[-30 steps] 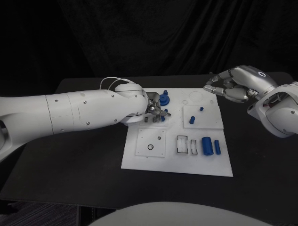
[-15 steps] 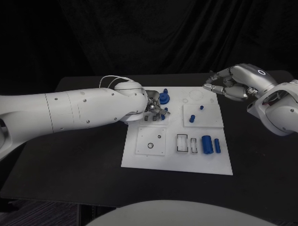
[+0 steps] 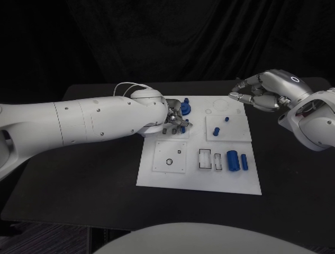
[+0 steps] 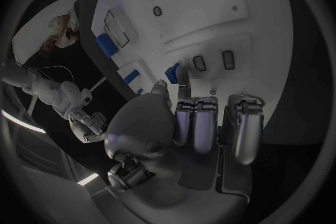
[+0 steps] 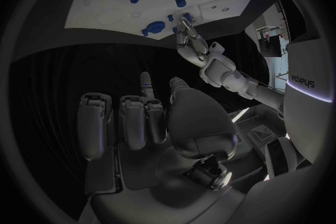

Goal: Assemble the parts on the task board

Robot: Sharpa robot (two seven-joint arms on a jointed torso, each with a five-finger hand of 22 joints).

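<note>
Reaching over the task board (image 3: 200, 182), upper centre of frame: left hand (image 3: 175, 120), fingers lowered, a small blue part (image 3: 182, 128) at the fingertips; grasp cannot be told. Right hand (image 3: 259, 95), upper right, curled, empty, farther off.

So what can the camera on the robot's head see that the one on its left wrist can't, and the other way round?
The head view alone takes in the whole task board, with the left hand pressed low among parts near its far edge and the right hand raised off the board's far right corner. The left wrist view alone shows the left hand's curled fingers close up. Both show the board, two blue cylinders and that left hand.
</note>
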